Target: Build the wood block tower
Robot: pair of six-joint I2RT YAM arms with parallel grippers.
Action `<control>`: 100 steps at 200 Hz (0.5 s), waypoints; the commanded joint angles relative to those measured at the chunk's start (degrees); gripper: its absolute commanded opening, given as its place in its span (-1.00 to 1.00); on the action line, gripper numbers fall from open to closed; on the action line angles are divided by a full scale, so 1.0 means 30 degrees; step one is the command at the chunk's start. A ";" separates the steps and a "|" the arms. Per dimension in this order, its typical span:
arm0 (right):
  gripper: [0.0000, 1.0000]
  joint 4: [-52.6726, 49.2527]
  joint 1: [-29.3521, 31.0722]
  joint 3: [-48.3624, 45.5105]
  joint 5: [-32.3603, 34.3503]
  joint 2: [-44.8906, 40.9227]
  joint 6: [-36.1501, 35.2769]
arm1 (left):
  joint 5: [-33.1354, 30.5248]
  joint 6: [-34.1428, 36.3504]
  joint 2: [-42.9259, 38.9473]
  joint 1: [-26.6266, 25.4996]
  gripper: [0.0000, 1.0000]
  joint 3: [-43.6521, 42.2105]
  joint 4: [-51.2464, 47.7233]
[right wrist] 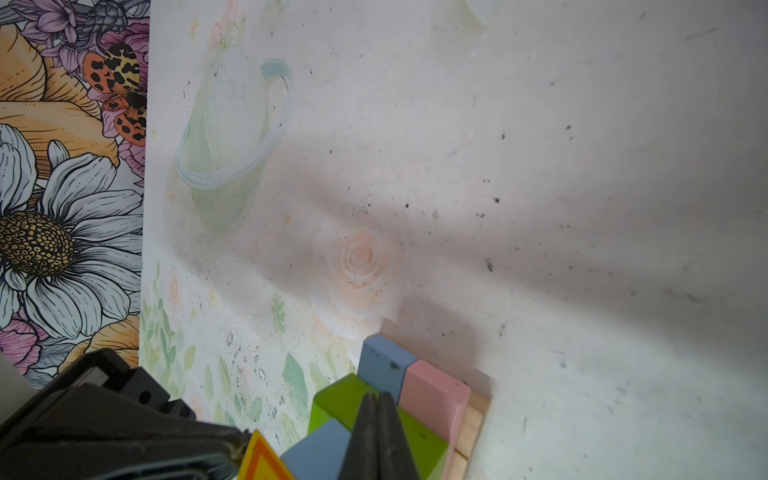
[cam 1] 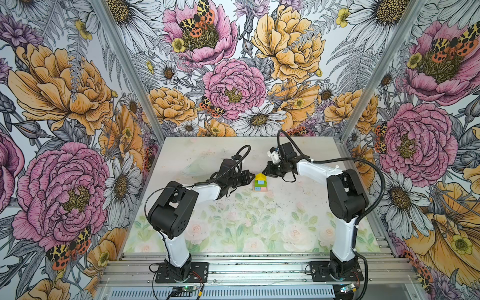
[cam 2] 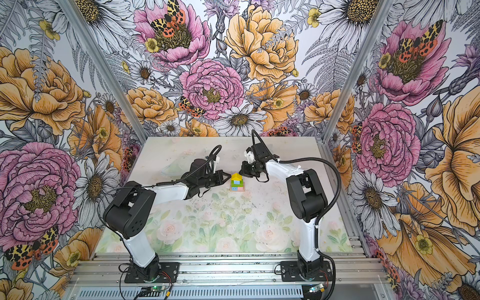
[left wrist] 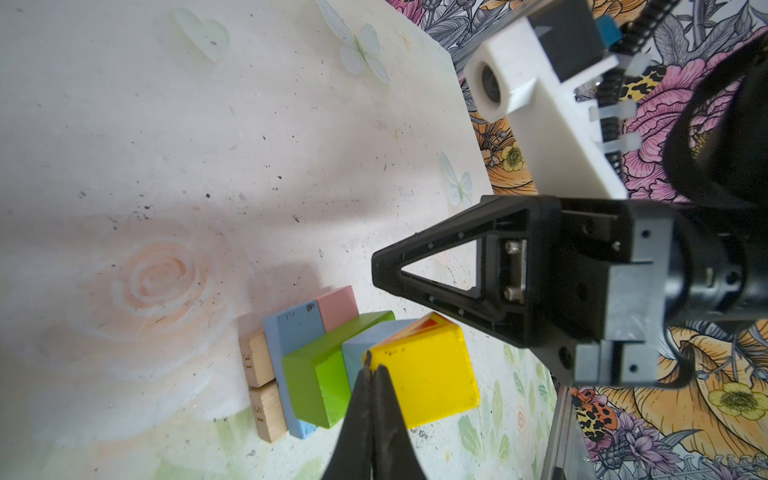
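The tower [cam 1: 260,183] [cam 2: 237,182] stands mid-table in both top views. Two tan planks [left wrist: 257,361] lie at the bottom, with a light blue brick [left wrist: 291,332] and a pink brick [left wrist: 336,305] on them. Above come a green brick [left wrist: 316,382], a light blue cube [left wrist: 357,353] and a yellow roof piece [left wrist: 428,374]. My left gripper [cam 1: 252,175] [left wrist: 371,365] is shut and empty, its tips beside the roof on the tower's left. My right gripper [cam 1: 265,172] [right wrist: 376,399] is shut and empty at the tower's upper right, above the green brick [right wrist: 340,399].
The table [cam 1: 233,220] is covered by a pale mat printed with flowers. Flowered walls close in the left, back and right. An aluminium rail [cam 1: 259,265] with both arm bases runs along the front edge.
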 commanded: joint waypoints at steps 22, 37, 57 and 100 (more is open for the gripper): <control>-1.00 0.0496 -0.0187 -0.0224 0.0260 -0.0941 0.0025 | 0.0383 0.0475 0.0279 -0.0157 -1.00 0.0411 -0.0048; -1.00 0.0503 -0.0206 -0.0265 0.0265 -0.0959 0.0025 | 0.0372 0.0477 0.0287 -0.0177 -1.00 0.0413 -0.0080; -1.00 0.0527 -0.0240 -0.0298 0.0255 -0.0966 0.0026 | 0.0379 0.0475 0.0301 -0.0178 -1.00 0.0452 -0.0075; -1.00 0.0563 -0.0325 -0.0415 0.0290 -0.1025 0.0055 | 0.0403 0.0490 0.0286 -0.0243 -1.00 0.0478 -0.0085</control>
